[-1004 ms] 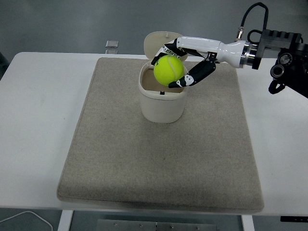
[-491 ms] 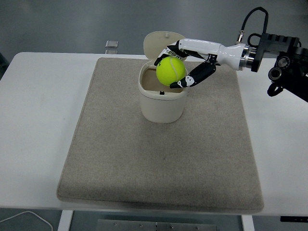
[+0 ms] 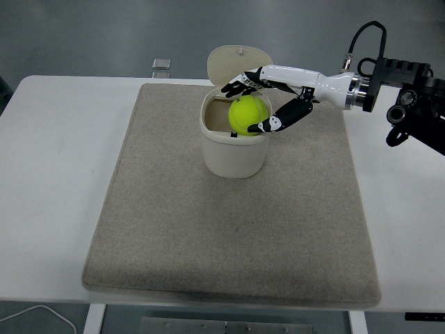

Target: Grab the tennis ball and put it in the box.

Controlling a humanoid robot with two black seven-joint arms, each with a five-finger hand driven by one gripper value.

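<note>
The yellow-green tennis ball (image 3: 249,115) sits low in the mouth of the cream round box (image 3: 233,156), partly below its rim. The box stands on the far part of a beige mat (image 3: 229,229), its lid (image 3: 238,60) tipped open at the back. My right hand (image 3: 242,108) reaches in from the right over the box. Its fingers (image 3: 238,85) are spread above the ball with a gap to it, and the thumb (image 3: 278,121) lies by the ball's right side. The left arm is out of view.
A small grey square object (image 3: 161,64) lies beyond the white table's far edge. A white cable (image 3: 42,314) hangs below the table's near left edge. The right arm's black forearm (image 3: 410,90) hovers over the table's right side.
The ball has dropped from above the rim down into the box opening. The hand's fingers have spread away from it, and the hand has shifted slightly right and down.
</note>
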